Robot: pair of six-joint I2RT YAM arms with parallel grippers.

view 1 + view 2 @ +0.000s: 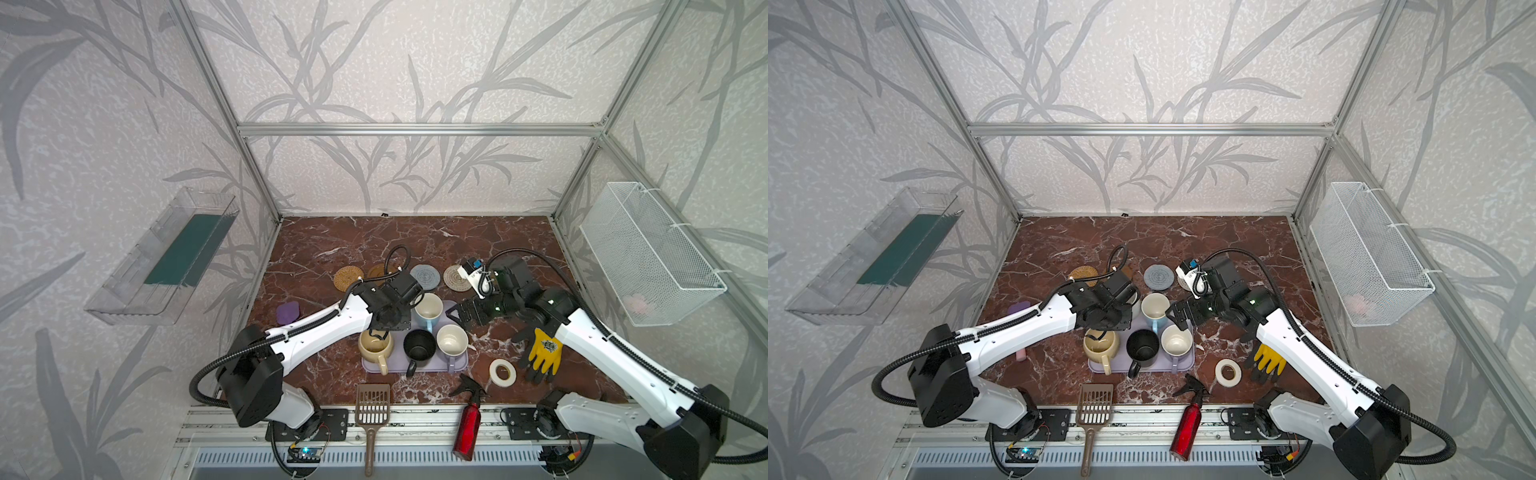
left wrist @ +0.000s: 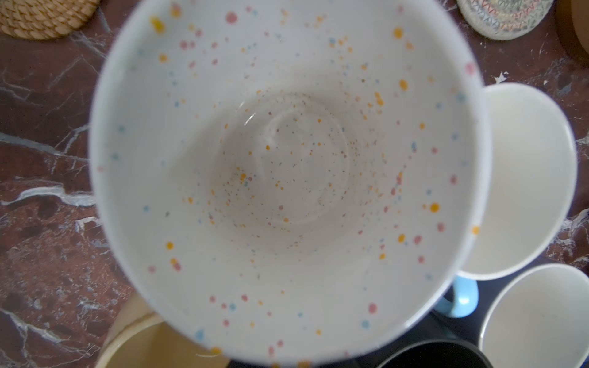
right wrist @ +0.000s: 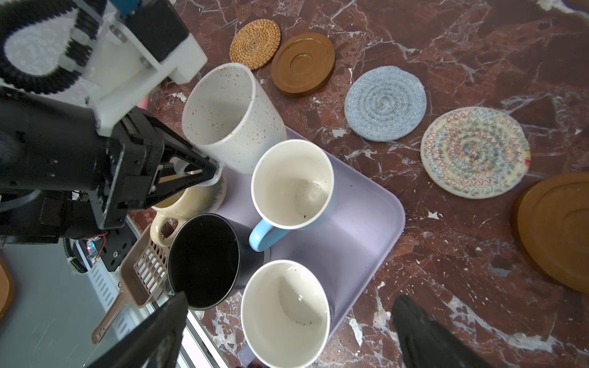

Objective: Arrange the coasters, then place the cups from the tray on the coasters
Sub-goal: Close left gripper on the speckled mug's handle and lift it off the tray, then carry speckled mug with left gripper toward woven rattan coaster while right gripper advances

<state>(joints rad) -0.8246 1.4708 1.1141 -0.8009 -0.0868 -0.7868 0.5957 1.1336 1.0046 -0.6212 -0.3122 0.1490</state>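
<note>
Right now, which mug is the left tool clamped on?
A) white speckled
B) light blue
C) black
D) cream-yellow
A: in the right wrist view the left tool is shut on the handle of the white speckled mug, and that mug's speckled inside fills the left wrist view.

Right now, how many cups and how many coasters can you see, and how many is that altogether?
Cups: 5 (speckled white cup, light blue cup, cream-yellow cup, black cup, lavender cup)
Coasters: 5 (tan woven coaster, glossy brown coaster, grey-blue coaster, cream patterned coaster, second brown coaster)
Total: 10
</note>
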